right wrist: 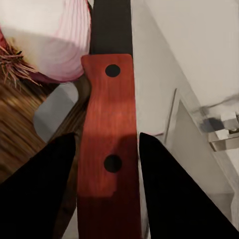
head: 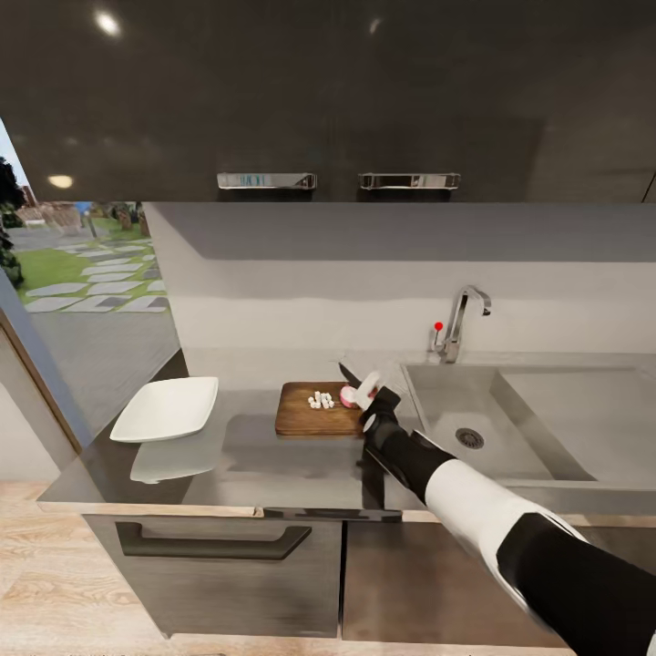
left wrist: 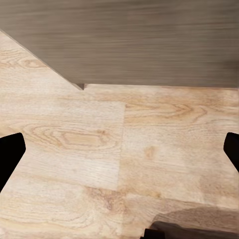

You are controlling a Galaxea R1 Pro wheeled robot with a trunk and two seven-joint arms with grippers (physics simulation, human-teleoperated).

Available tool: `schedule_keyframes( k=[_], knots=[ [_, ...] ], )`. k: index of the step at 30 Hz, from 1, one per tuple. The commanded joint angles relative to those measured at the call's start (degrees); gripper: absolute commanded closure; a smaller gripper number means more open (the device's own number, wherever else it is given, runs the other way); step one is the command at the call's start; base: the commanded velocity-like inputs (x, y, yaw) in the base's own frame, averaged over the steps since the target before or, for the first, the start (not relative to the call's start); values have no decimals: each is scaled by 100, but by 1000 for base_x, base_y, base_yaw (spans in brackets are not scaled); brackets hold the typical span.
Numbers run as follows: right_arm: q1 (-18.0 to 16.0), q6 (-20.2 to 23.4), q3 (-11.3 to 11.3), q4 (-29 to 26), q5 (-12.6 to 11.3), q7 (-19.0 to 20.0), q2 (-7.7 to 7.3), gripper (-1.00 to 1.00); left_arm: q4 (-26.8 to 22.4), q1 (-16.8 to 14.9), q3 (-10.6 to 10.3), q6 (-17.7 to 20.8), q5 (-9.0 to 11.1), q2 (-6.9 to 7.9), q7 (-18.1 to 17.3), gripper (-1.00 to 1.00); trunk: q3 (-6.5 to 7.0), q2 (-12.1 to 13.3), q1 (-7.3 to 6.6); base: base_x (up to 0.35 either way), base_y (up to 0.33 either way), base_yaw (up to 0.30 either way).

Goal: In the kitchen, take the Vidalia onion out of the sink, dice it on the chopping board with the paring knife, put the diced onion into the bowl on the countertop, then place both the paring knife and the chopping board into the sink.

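The chopping board [head: 305, 415] lies on the countertop [head: 237, 456] just left of the sink [head: 437, 401]. On it sit several small white cubes of diced Vidalia onion [head: 321, 399] and a pinkish-white uncut onion piece [head: 348, 395] [right wrist: 55, 40]. My right gripper [head: 372, 401] [right wrist: 107, 149] is shut on the red handle of the paring knife [right wrist: 107, 129], whose dark blade [head: 349, 372] points away over the board's right end. The white bowl [head: 169, 407] rests at the counter's left end. My left gripper [left wrist: 119, 149] hangs open over the floor with nothing between its fingers.
The chrome tap [head: 460, 323] with a red dot stands behind the sink, whose drain [head: 469, 438] shows in the basin. Dark wall cabinets [head: 328, 91] hang overhead. Light wooden floor [left wrist: 124, 149] and a grey cabinet front [left wrist: 129, 40] lie below.
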Motion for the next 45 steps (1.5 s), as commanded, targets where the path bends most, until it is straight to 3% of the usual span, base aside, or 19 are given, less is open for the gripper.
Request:
schedule_keyframes(
  k=[1, 2, 14, 23, 25, 28, 31, 33, 35, 45],
  knots=[
    [-7, 46, 42, 9, 17, -3, 6, 100, 25, -10, -49, -42, 57, -4, 2, -100, -7, -5, 0, 0, 0, 0],
    [-7, 45, 66, 332, 25, -3, 224, 100, 25, -10, -50, -42, 57, -4, 3, -100, -7, -5, 0, 0, 0, 0],
    [-7, 27, 65, 329, 38, -3, 292, 100, 25, -10, -50, -42, 56, -4, 2, -100, -7, -5, 0, 0, 0, 0],
    [-7, -475, -4, 228, 43, -18, 225, 100, 25, -10, -52, -42, 56, -12, 3, -100, -7, -5, 0, 0, 0, 0],
    [-7, -593, -167, 79, 37, -25, 103, 100, 25, -10, -52, -41, 56, -12, 5, -100, -7, -5, 0, 0, 0, 0],
    [-7, -685, -947, -513, 25, 48, -185, 100, 25, -10, -51, -41, 55, -13, 4, -100, -7, -5, 0, 0, 0, 0],
    [-7, -697, -1724, -823, 23, 550, -430, 100, 25, -10, -52, -42, 56, -15, 3, -100, -7, -5, 0, 0, 0, 0],
    [-7, -700, -2025, -892, 33, 1047, -567, 100, 25, -10, -52, -39, 57, -16, 3, -100, -7, -5, 0, 0, 0, 0],
    [-7, -701, -2170, -918, 40, 1478, -649, 100, 25, -10, -52, -36, 55, -18, 4, -100, -7, -5, 0, 0, 0, 0],
    [-7, -731, -2227, -892, 6, 1850, -698, 100, 25, -10, -50, -37, 56, -22, 2, -100, -7, -5, 0, 0, 0, 0]
  ],
)
